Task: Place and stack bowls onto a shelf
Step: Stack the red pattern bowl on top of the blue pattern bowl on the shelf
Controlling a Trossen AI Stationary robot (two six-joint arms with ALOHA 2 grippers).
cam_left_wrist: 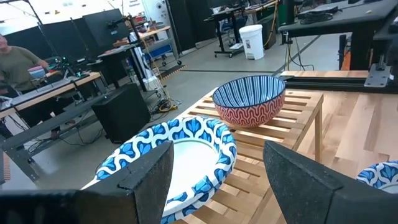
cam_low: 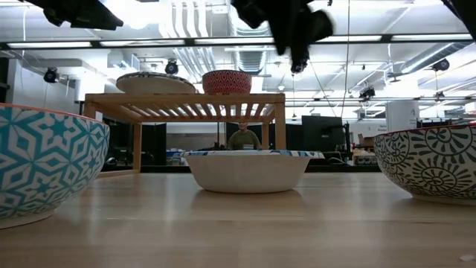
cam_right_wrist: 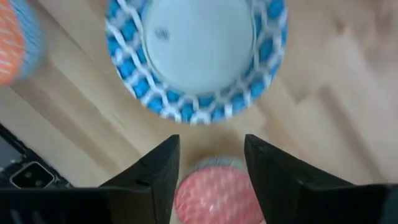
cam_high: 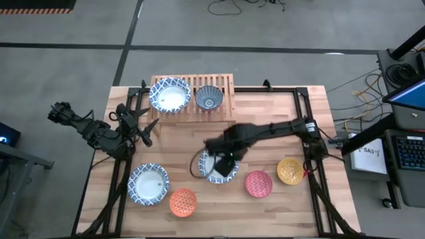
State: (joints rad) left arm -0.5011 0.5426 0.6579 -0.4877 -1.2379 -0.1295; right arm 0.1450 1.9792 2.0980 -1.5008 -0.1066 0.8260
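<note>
The light-wood shelf point(cam_high: 226, 85) point(cam_low: 186, 104) stands at the table's far edge. On its slats rest a wide blue-patterned bowl point(cam_high: 169, 95) point(cam_left_wrist: 168, 155) and a smaller bowl point(cam_high: 208, 97) point(cam_left_wrist: 249, 99), striped dark blue inside and red outside. My right gripper point(cam_high: 224, 159) point(cam_right_wrist: 211, 155) is open and hangs high over another wide blue bowl point(cam_high: 211, 171) point(cam_right_wrist: 196, 56) point(cam_low: 249, 171) that sits on the table's middle. My left gripper point(cam_high: 147, 129) point(cam_left_wrist: 214, 180) is open near the shelf's left end, pointing at the bowls on it.
On the near half of the table sit a third wide blue bowl point(cam_high: 148, 184), an orange bowl point(cam_high: 182, 202), a red bowl point(cam_high: 258, 184) point(cam_right_wrist: 214, 193) and a yellow bowl point(cam_high: 289, 170). A narrow strip at the shelf's right end point(cam_high: 229, 93) is bare. A person point(cam_low: 244, 138) sits beyond the table.
</note>
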